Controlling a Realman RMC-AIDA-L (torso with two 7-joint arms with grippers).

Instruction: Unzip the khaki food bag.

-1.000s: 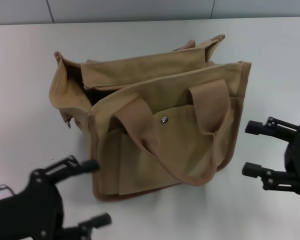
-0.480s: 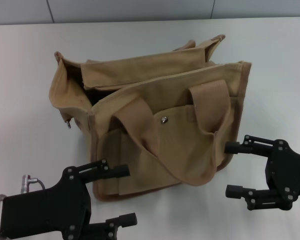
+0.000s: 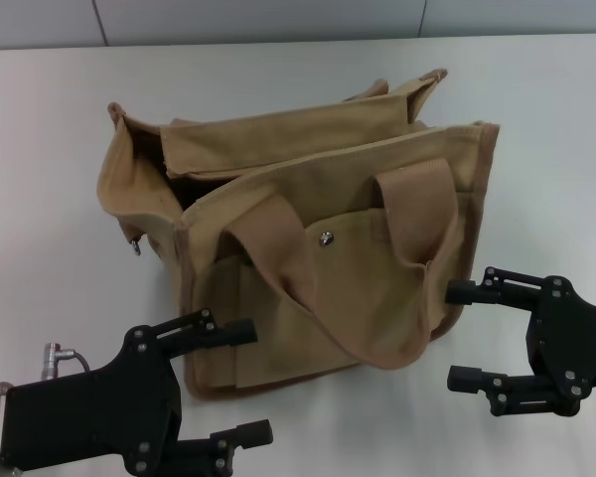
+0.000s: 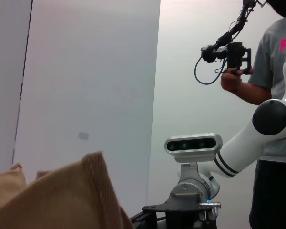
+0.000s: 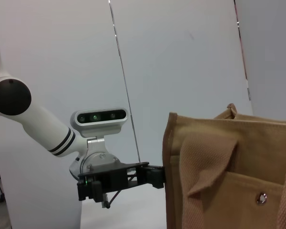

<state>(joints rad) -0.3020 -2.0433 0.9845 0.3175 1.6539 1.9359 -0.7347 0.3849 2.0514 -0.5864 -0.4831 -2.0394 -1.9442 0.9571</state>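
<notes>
The khaki food bag (image 3: 318,258) stands on the white table, front pocket and metal snap (image 3: 325,238) facing me, one loop handle drooping over the front. A small silver pull (image 3: 136,246) hangs at its left end, and the top shows a dark gap there. My left gripper (image 3: 246,383) is open at the bag's lower left corner, its upper finger touching or just short of the front. My right gripper (image 3: 458,334) is open just beside the bag's right edge. The bag also shows in the left wrist view (image 4: 62,200) and in the right wrist view (image 5: 229,176).
The white table (image 3: 50,149) runs bare around the bag to a grey wall at the back. In the left wrist view a person (image 4: 276,71) stands behind the right arm, holding a black device. The right wrist view shows the left arm's gripper (image 5: 155,176) beyond the bag.
Over the last second both grippers closed in on the bag: the left moved right to its lower left corner, the right moved left and down. Hardly any motion in the last half second.
</notes>
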